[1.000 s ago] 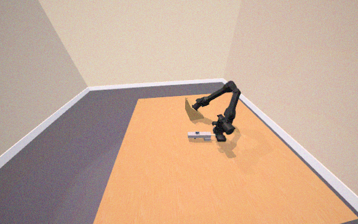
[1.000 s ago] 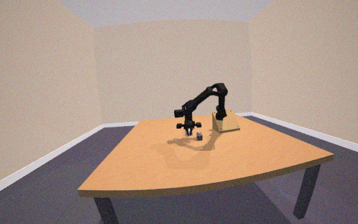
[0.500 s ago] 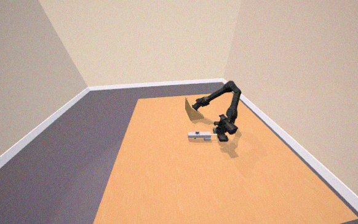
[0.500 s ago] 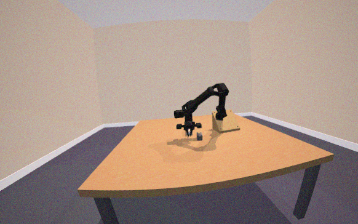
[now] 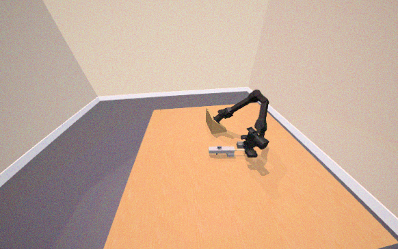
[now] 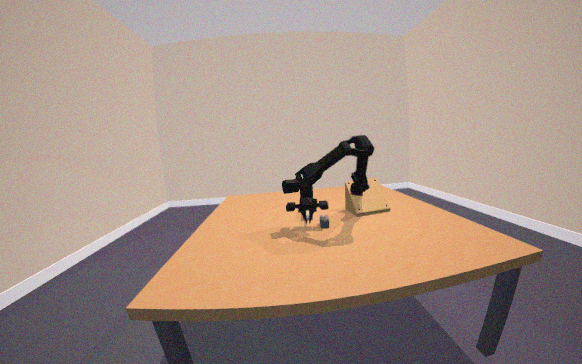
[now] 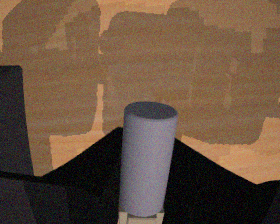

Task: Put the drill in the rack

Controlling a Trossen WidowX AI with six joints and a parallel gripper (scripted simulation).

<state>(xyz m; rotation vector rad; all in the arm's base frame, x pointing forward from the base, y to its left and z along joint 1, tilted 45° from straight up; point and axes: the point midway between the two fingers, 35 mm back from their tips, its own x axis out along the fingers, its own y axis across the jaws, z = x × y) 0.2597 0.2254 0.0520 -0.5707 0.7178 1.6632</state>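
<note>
While the arm is reaching down to the table (image 6: 268,280), you are seeing the gripper (image 5: 248,148) clamping something narrow, most likely the drill (image 7: 147,157), whose blue-grey cylinder is standing up between the dark fingers in the wrist view. From the top view its thin shaft seems to be running into the grey block (image 5: 221,150) with the small dark key (image 5: 219,147) on top. It is looking rigid, smooth and light, so be gripping the round body squarely and pulling straight along the shaft. No rack is showing clearly.
</note>
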